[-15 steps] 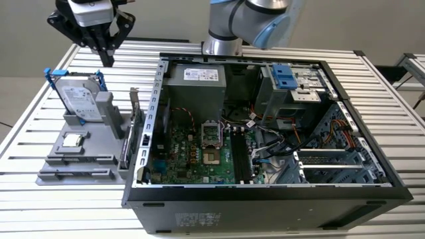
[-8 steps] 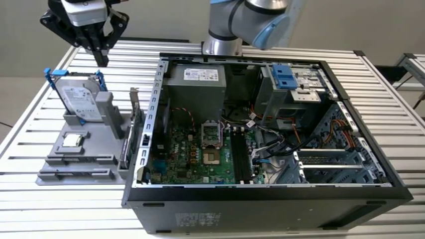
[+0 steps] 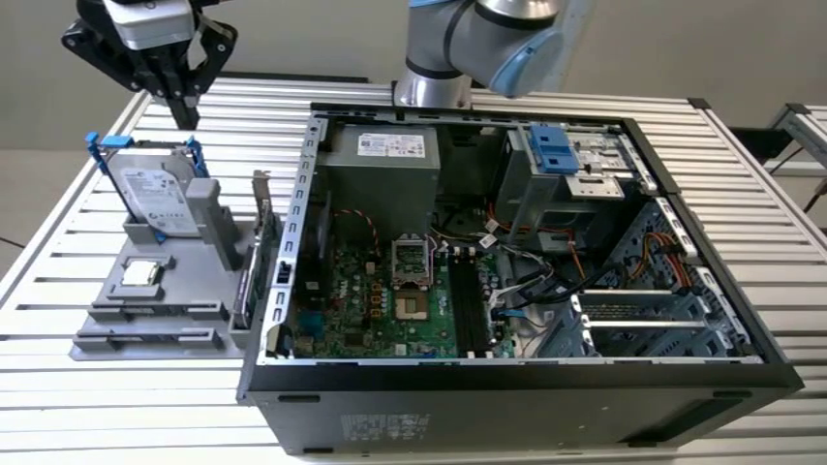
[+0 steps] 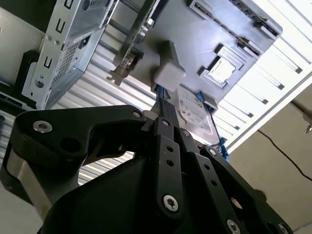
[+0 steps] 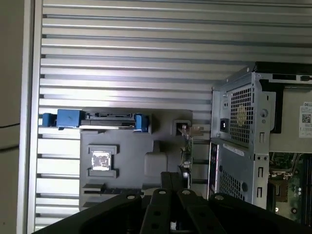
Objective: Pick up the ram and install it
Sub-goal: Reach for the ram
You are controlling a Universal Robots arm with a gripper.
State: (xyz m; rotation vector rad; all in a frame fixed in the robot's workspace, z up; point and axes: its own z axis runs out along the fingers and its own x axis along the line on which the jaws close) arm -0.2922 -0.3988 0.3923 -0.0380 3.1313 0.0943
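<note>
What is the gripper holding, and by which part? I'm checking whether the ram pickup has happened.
Nothing. The gripper hangs in the air near the hard drive, and these views show it shut with nothing in its grip.

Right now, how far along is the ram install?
Barely started, it seems. Done: nothing that shows; the black memory slots on the motherboard look empty. In hand: nothing; the gripper hangs shut above the grey parts holder, near the hard drive. What may be the ram, a dark strip, sits slotted in that holder. Left: both the pickup and the install.
</note>
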